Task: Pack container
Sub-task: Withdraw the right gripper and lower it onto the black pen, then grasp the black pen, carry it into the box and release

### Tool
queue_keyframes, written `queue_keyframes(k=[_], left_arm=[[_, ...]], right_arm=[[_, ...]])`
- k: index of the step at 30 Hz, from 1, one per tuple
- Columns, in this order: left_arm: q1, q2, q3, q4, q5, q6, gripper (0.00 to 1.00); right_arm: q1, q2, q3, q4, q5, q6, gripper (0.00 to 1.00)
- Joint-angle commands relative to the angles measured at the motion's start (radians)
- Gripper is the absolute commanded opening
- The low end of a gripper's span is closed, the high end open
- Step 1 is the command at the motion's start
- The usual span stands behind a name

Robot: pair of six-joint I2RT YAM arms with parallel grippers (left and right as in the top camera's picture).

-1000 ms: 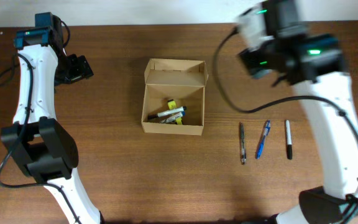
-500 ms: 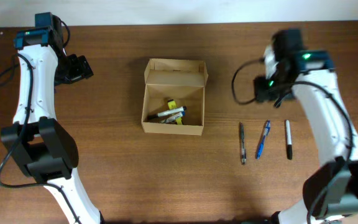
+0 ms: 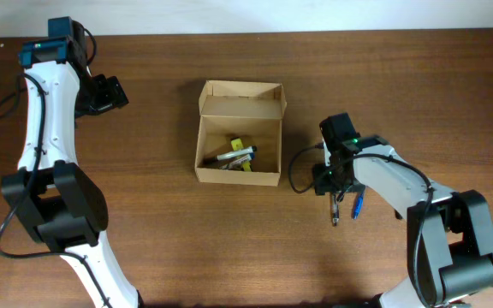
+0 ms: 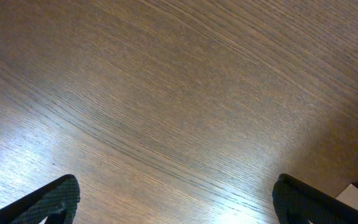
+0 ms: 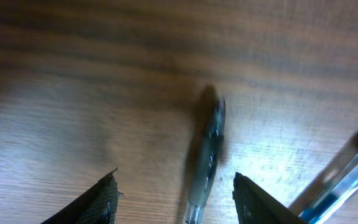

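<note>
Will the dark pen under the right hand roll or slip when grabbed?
Probably rolls: the dark pen looks slim and round, loose on the smooth table. Likely stiff and light. Its glossy barrel may slip in the right hand.

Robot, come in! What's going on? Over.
Left gripper open, parked. Right gripper open over dark pen. Container lid up, items inside. Blue pen close beside.

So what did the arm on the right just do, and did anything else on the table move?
The right arm swung forward and down to the pens. The right end effector now hangs open astride the grey pen, gripping nothing. The left end effector, the cardboard box with its contents, and the blue pen stayed put.
</note>
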Motion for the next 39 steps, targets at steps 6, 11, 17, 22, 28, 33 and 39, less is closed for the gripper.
queue_keyframes(k=[6, 11, 17, 22, 28, 33, 39], left_arm=[[-0.001, -0.002, -0.004, 0.000, 0.007, 0.011, 1.00], [-0.001, -0.002, -0.004, 0.000, 0.007, 0.011, 1.00], [-0.001, -0.002, -0.004, 0.000, 0.007, 0.011, 1.00], [-0.001, -0.002, -0.004, 0.000, 0.007, 0.011, 1.00], [-0.001, -0.002, -0.004, 0.000, 0.008, 0.011, 1.00], [-0.001, -0.002, -0.004, 0.000, 0.008, 0.011, 1.00], [-0.001, -0.002, -0.004, 0.000, 0.007, 0.011, 1.00]], right_arm=[[0.002, -0.005, -0.059, 0.022, 0.015, 0.073, 0.38], [0.002, -0.005, -0.079, 0.029, 0.012, 0.097, 0.04], [0.001, -0.031, -0.042, 0.047, 0.011, 0.069, 0.04], [0.002, -0.122, 0.262, -0.116, 0.005, -0.161, 0.04], [0.064, -0.126, 0.682, -0.278, -0.015, -0.385, 0.04], [0.174, -0.117, 0.778, -0.279, -0.079, -0.656, 0.04], [0.277, -0.014, 0.779, -0.279, -0.104, -0.815, 0.04]])
